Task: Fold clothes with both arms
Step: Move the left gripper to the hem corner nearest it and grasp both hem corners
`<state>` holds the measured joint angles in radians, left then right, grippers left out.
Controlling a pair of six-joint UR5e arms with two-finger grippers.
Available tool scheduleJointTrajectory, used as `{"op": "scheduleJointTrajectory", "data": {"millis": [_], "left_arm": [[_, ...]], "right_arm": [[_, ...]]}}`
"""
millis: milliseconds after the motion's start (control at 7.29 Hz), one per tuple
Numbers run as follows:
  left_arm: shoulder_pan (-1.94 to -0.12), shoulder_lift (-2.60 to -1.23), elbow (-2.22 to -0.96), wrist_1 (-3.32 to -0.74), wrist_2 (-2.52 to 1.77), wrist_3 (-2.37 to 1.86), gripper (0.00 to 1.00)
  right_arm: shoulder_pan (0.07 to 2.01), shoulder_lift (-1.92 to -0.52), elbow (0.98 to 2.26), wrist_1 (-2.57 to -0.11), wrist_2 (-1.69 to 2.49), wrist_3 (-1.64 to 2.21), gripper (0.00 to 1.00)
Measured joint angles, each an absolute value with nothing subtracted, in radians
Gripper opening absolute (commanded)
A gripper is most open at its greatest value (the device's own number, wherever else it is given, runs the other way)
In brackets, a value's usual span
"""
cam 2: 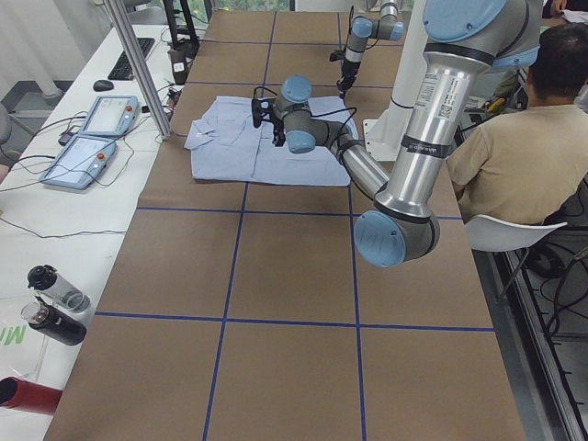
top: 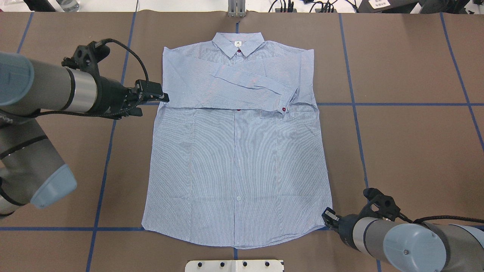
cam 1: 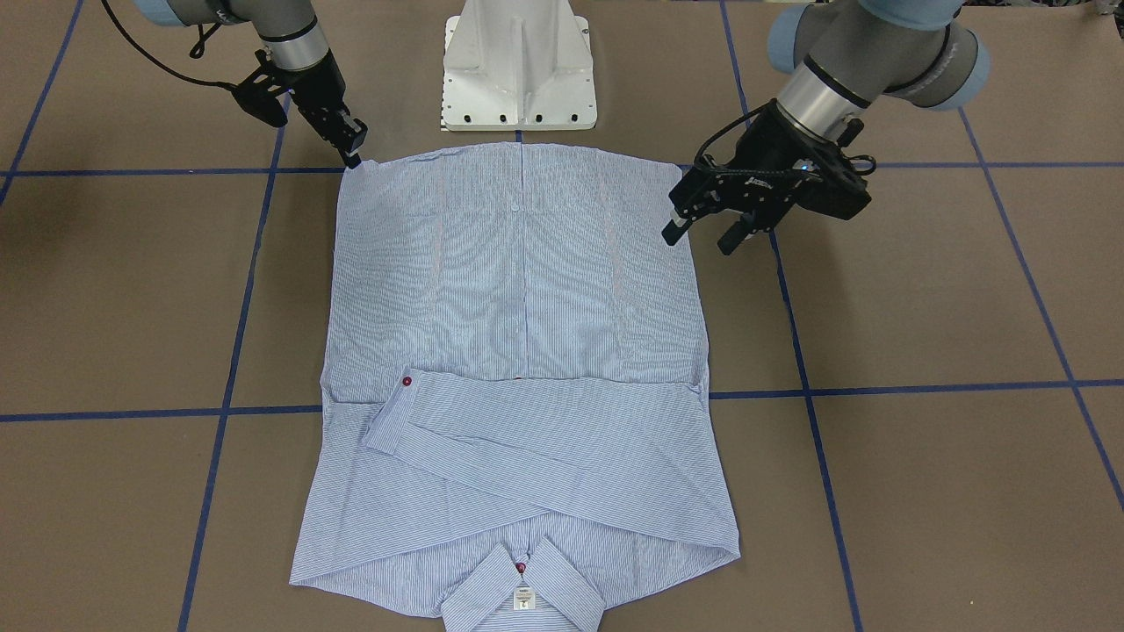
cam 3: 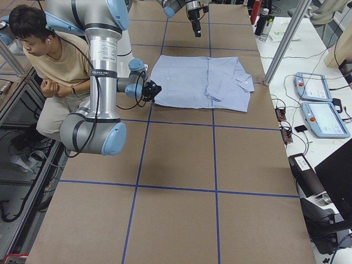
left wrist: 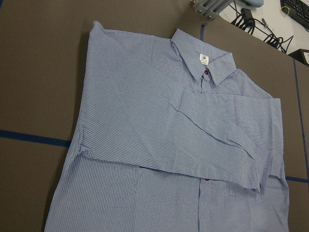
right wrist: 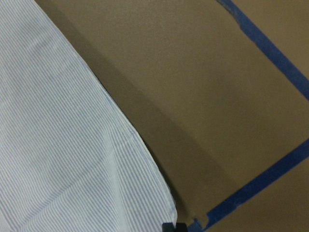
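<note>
The light blue pinstriped shirt [cam 1: 518, 290] [top: 234, 151] lies flat and front-up, its collar [top: 237, 42] on the side away from the robot. Both sleeves are folded across the chest, and a cuff with a red button [cam 1: 407, 382] lies on top. My left gripper [cam 1: 700, 237] [top: 153, 104] hovers open beside the shirt's side edge at sleeve level, holding nothing. The left wrist view shows the shirt [left wrist: 169, 145] but no fingers. My right gripper [cam 1: 354, 158] [top: 326, 215] is shut, its tip touching the hem corner [right wrist: 169, 212]. The cloth is pinched.
The white pedestal base [cam 1: 518, 70] stands just behind the hem. Blue tape lines [cam 1: 878, 391] cross the brown tabletop. A seated person [cam 2: 524, 156] [cam 3: 49, 60] is beside the robot. Teach pendants [cam 3: 322, 104], bottles [cam 2: 55, 294] and a metal post [cam 3: 280, 44] line the far table.
</note>
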<state>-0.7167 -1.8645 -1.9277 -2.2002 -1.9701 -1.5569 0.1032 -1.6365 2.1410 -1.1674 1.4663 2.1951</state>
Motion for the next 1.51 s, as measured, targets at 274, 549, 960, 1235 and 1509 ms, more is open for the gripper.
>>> {"op": "scheduleJointTrajectory", "data": {"millis": [274, 549, 960, 1235, 1509], "left_arm": [[-0.555, -1.749, -1.983, -2.201, -1.861, -1.653, 0.94], [-0.397, -1.665, -2.01, -2.202, -1.782, -1.762, 0.89], [-0.247, -1.558, -2.046, -2.193, -1.677, -1.836, 0.83], [-0.202, -1.539, -2.044, -2.164, -1.638, -1.868, 0.82], [-0.19, -1.545, -2.039, -2.152, -1.631, -1.878, 0.79]], "right_arm": [[0.103, -1.636, 2.15, -1.166, 1.466, 2.195, 0.0], [0.103, -1.637, 2.161, -1.166, 1.467, 2.195, 0.0], [0.103, -1.637, 2.168, -1.166, 1.467, 2.195, 0.0], [0.103, -1.637, 2.169, -1.166, 1.466, 2.195, 0.0], [0.103, -1.638, 2.169, -1.166, 1.466, 2.194, 0.0]]}}
